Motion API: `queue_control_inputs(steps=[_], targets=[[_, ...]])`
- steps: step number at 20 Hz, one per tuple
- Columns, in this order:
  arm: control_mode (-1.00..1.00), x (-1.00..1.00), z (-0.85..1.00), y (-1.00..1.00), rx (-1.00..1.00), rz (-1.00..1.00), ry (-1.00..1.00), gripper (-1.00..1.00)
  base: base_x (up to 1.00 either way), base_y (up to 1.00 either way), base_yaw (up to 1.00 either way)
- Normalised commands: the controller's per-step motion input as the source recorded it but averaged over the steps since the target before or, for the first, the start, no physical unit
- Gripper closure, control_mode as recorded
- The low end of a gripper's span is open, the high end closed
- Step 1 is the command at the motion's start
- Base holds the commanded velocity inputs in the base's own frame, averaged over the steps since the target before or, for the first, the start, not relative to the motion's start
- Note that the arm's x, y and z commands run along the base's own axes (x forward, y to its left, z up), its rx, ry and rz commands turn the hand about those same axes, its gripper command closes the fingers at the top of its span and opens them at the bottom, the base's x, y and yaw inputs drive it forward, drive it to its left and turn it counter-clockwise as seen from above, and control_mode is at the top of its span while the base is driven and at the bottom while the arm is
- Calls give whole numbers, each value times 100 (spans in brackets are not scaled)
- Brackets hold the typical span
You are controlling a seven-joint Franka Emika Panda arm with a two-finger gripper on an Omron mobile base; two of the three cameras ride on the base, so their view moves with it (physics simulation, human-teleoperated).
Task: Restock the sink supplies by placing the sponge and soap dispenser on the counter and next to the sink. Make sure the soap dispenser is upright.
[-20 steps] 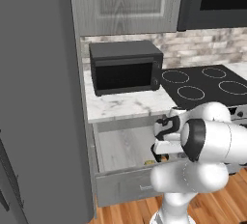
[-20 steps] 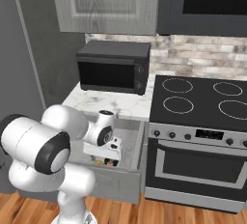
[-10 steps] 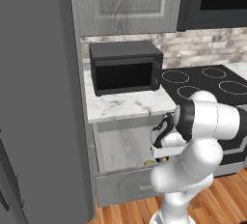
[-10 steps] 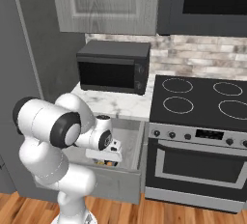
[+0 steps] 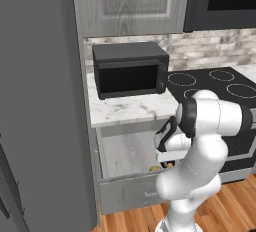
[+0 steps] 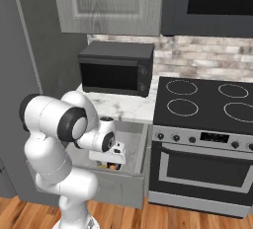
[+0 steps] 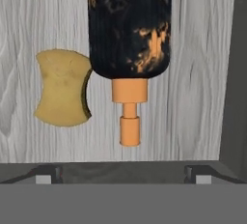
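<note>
Wood-grain drawer floor (image 7: 202,73) now sits right under the hand: arm's dipped in over the last second. Soap dispenser (image 7: 129,30) lies flat beside the sponge (image 7: 61,88); jaws wide open, empty, nothing grabbed yet.

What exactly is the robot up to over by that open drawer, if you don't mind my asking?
It is reaching into the open drawer below the counter. The end effector, open and empty, hangs over the soap dispenser, which lies on its side beside the sponge. Neither has been picked up yet.
</note>
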Motion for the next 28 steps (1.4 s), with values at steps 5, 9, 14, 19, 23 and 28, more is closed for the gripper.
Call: queue_control_inputs(steps=[5,9,14,19,23,28], targets=[[-100,20,-23,0,0,-4,0,-100,0,0,0],[-100,3,-27,0,0,-3,0,-100,0,0,0],[-100,0,-19,-4,0,-3,0,-100,0,0,0],[-100,4,-2,-7,0,-4,0,-100,0,0,0],[-100,13,-7,-1,0,-4,0,-100,0,0,0],[-100,15,-13,0,0,-3,0,-100,0,0,0]])
